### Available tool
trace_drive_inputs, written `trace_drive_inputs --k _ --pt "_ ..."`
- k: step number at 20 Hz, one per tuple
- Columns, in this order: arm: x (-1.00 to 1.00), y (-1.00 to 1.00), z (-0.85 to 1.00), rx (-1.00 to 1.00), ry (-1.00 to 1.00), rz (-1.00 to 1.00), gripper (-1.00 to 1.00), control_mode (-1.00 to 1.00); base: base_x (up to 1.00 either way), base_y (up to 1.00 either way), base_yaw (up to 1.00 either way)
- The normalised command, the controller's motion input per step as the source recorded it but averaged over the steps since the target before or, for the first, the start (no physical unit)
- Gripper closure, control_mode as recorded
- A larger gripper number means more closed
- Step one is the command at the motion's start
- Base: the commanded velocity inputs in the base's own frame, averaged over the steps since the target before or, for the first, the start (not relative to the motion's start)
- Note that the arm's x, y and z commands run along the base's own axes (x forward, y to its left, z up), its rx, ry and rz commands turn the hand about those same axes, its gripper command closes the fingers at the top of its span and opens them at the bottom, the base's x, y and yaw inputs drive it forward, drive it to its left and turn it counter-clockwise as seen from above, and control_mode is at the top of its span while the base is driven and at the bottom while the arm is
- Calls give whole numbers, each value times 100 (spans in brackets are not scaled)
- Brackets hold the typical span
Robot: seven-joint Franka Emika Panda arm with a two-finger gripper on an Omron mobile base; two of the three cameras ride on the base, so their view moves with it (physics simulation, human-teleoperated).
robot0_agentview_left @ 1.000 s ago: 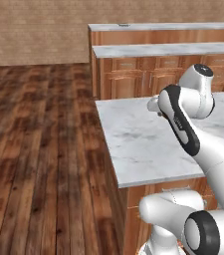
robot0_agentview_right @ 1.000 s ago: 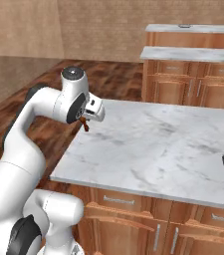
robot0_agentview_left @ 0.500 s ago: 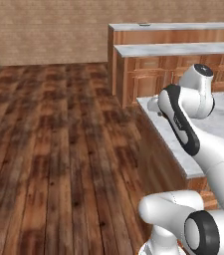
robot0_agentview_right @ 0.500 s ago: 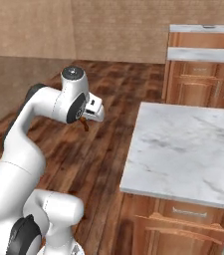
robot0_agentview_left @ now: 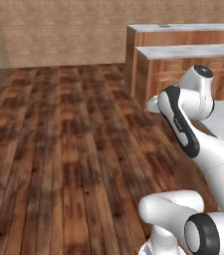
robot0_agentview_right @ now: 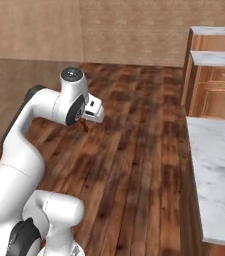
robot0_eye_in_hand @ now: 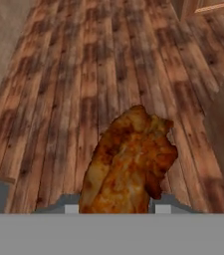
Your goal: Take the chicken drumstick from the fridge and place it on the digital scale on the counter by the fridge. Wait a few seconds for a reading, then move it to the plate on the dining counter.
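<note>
The chicken drumstick [robot0_eye_in_hand: 131, 159], reddish-brown and glossy, sits between my gripper's [robot0_eye_in_hand: 113, 205] two fingertips and hangs over the wooden floor. From the right base view, the gripper [robot0_agentview_right: 87, 121] is held up at the end of the folded arm, shut on the drumstick [robot0_agentview_right: 85, 126], whose brown tip pokes out below the hand. The fridge and the digital scale are out of view; the plate looks small on the dining counter, the two-tier run further back.
A white marble counter [robot0_agentview_right: 218, 175] on wood cabinets lies close at the right. A two-tier marble-topped wooden cabinet run [robot0_agentview_left: 183, 50] stands further back. Open wooden floor [robot0_agentview_left: 68, 144] stretches ahead and to the left, up to a tan brick wall [robot0_agentview_left: 63, 30].
The whole picture has swung: the cameras have turned with the base, so the marble counter has slid off to the right. The arm keeps its pose and the drumstick stays in the gripper.
</note>
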Motion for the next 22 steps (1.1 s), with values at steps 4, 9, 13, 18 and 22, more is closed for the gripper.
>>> trace_drive_inputs --k 4,9,13,18,22 --pt "0 0 0 0 0 0 100 100 100 67 -12" --pt "0 0 0 0 0 0 100 100 100 42 -16" --pt "0 0 0 0 0 0 100 100 100 21 -18" --pt "0 0 0 0 0 0 100 100 100 8 -17" --pt "0 0 0 0 0 0 100 100 100 16 -16"
